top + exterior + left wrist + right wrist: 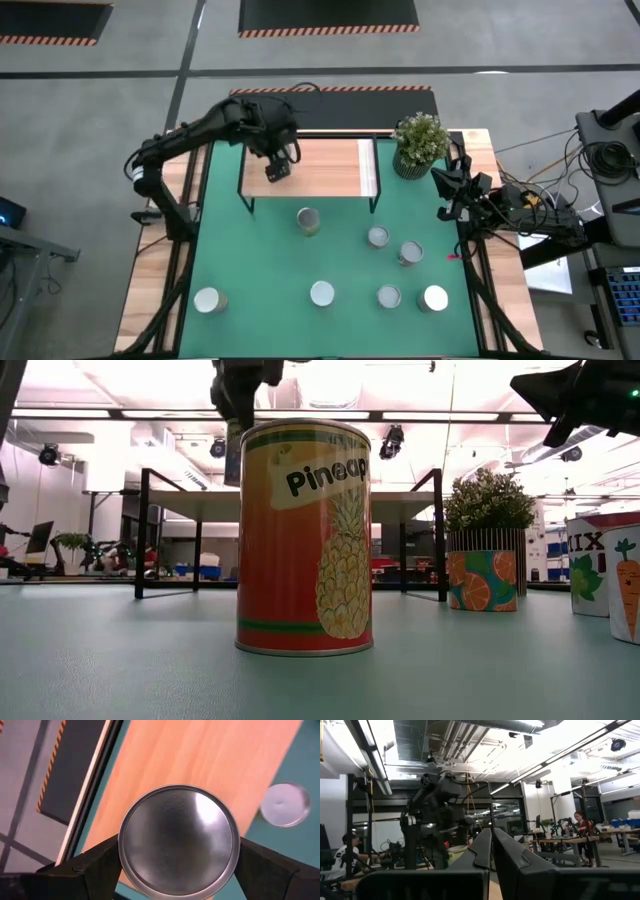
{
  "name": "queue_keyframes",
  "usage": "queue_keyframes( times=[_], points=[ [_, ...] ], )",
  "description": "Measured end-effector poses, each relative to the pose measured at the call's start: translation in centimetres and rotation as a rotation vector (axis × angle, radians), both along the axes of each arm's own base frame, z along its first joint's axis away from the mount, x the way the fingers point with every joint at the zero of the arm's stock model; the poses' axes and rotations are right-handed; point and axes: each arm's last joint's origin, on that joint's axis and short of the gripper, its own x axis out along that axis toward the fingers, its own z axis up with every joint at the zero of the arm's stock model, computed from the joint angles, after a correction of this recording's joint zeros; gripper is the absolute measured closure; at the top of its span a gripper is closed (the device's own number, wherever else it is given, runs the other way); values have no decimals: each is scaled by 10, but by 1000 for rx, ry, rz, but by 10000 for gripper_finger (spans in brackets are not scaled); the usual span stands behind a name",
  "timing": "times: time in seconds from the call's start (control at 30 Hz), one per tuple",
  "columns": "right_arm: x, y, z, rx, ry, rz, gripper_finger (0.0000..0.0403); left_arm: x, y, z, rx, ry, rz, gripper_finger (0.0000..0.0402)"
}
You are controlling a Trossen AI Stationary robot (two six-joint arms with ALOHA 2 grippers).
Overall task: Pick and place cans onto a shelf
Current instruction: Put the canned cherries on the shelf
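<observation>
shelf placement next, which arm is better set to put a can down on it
Left. Its claw grips a can directly above the shelf, so it likely only needs to lower and release. The right claw holds nothing, off beside the plant.

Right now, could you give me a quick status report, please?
Left gripper shut on can above shelf. Right gripper shut, parked by plant. Shelf bare.

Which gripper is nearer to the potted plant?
Right. The right gripper sits just beside the potted plant at the table's right edge, fingers closed. The left gripper is across the shelf, holding a can above its left part.
</observation>
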Motion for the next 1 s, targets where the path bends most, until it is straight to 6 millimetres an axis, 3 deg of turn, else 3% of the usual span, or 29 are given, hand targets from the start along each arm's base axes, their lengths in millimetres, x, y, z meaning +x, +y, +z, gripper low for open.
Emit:
queue_keyframes(
  times=[0.3, 0.87, 1.0],
  points=[
    [0, 0, 0, 0, 0, 0, 394, -8, 19, -5, -25, -13, -13, 89],
    [0, 0, 1, -1, -7, 0, 394, -5, 22, -4, 13, -45, 11, 88],
    [0, 0, 1, -2, -8, 1, 394, -5, 22, -11, 2, -27, 19, 88]
  ],
)
